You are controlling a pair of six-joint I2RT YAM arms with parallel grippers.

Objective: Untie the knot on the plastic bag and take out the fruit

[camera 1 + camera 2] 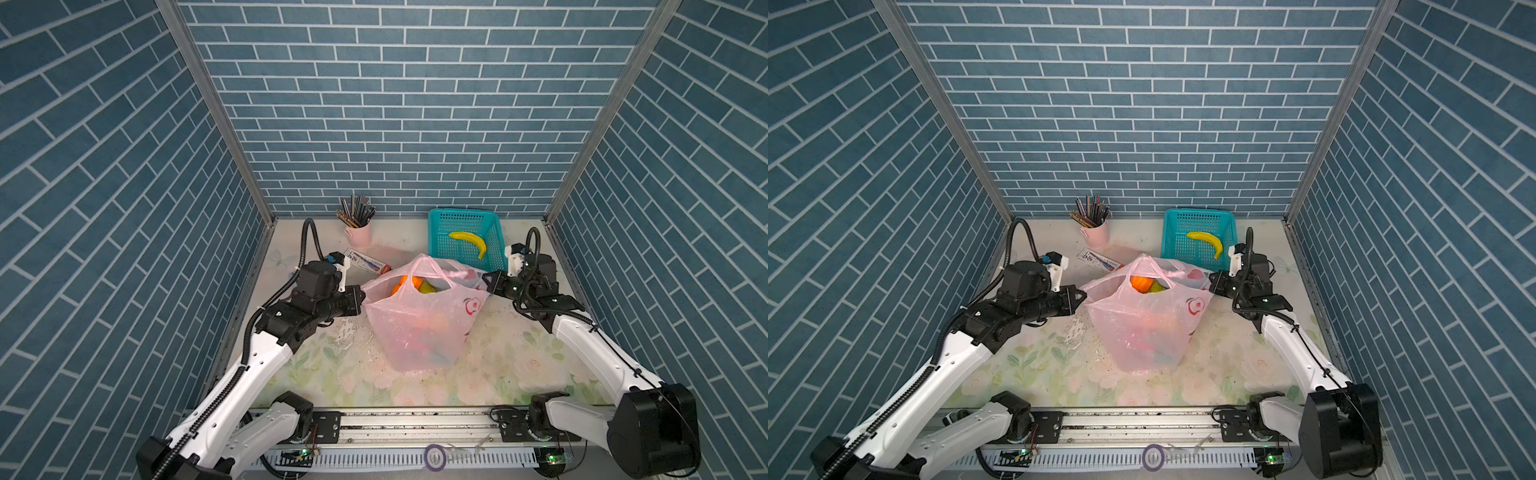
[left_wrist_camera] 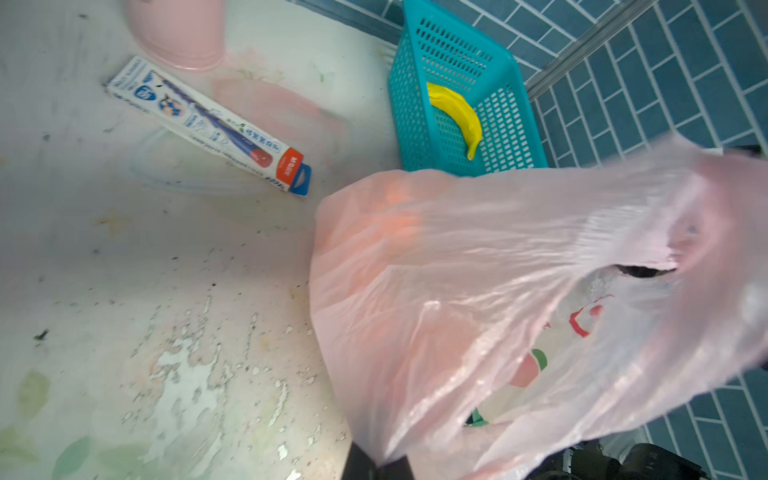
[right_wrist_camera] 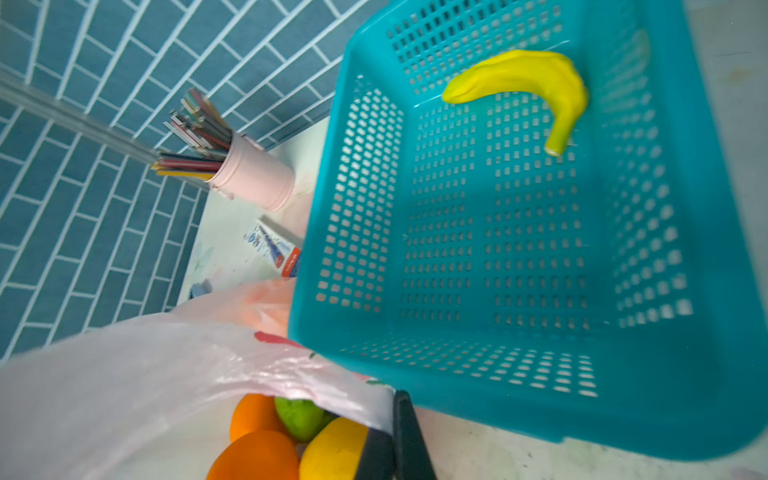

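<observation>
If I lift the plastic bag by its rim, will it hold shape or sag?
Likely floppy: the plastic bag is thin, wrinkled film, slumped around its load. Probably bottom-heavy, with fruit piled inside. The round pieces may roll as it tilts.

A translucent pink plastic bag (image 1: 419,332) stands mid-table, its mouth gaping around a round orange fruit (image 1: 402,285) and a yellow fruit (image 1: 427,286). The left gripper (image 1: 362,296) pinches the bag's rim at 9 o'clock, and the right gripper (image 1: 487,283) pinches it at 3 o'clock. At 1 o'clock from the bag, a teal perforated plastic basket (image 1: 438,226) holds a yellow banana (image 1: 469,242).
</observation>
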